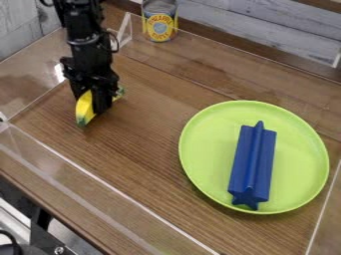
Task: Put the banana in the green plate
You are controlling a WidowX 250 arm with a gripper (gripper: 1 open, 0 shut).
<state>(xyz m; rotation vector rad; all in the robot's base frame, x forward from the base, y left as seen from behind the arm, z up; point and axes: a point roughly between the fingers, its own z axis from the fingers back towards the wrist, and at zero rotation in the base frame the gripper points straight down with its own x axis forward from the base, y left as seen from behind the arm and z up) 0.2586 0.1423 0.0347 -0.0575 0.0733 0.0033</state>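
In the camera view, we see a black robot gripper (pixel 98 92) reaching down over a wooden tabletop (pixel 147 139), its fingertips at a small yellow toy banana (pixel 86 108) with a greenish tip. The dark fingers partly hide the fruit, and we cannot tell whether they grip it or stand open around it. The banana is on the left side of the frame, well apart from the round lime-green plate (pixel 201 134) at right, where we find a blue ridged block (pixel 252 164) lying. Behind them, we spot a can with a yellow label (pixel 160 22).
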